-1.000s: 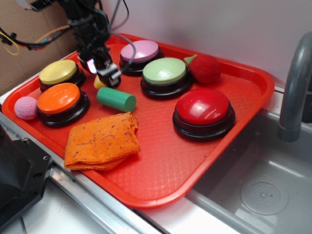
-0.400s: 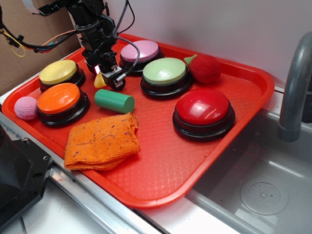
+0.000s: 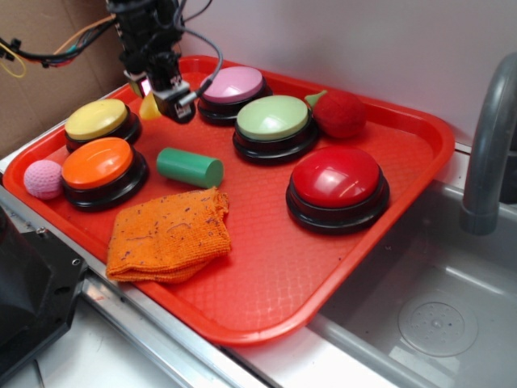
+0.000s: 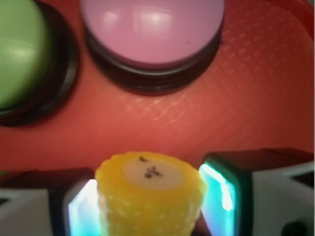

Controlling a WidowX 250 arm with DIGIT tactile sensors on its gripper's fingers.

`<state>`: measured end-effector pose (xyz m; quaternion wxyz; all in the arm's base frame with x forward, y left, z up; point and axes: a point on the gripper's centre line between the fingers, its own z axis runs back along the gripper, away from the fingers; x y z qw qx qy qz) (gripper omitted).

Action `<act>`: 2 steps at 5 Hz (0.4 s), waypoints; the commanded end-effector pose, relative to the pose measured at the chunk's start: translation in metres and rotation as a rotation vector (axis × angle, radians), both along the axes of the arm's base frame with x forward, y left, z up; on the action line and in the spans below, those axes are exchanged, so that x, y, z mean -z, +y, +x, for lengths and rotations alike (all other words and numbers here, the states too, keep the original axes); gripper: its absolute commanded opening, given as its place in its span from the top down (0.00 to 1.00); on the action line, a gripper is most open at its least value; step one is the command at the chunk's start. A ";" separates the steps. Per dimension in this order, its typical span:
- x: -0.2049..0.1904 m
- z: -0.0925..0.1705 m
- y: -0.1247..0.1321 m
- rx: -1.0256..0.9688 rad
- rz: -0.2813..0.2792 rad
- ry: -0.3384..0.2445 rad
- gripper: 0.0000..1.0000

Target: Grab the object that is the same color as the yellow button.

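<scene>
While the toy corn (image 4: 150, 196) sits pinched between the two pads of the gripper (image 4: 147, 206), lifted clear of the tray floor between the yellow button (image 3: 97, 119) and the pink button (image 3: 233, 84), you should keep the squeeze steady and raise it straight up; the piece is small, tapered and bumpy, so I judge that any sideways swing or loosening could let it slip out downward. From the wrist view its flat cut end faces the camera and both pads touch its sides, which looks like a centred hold. Below you, the red tray (image 3: 404, 129) carries the orange button (image 3: 98, 162), the light green button (image 3: 273, 117), the red button (image 3: 336, 176), a green cylinder (image 3: 190, 166), an orange cloth (image 3: 168, 234), a pink knitted ball (image 3: 43, 179) and a red toy with a green stem (image 3: 339, 113).
</scene>
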<state>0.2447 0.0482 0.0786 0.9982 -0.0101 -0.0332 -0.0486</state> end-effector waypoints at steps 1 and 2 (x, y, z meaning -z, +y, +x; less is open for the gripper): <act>-0.066 -0.018 -0.049 0.080 -0.011 -0.066 1.00; -0.077 -0.024 -0.074 0.083 0.027 -0.045 1.00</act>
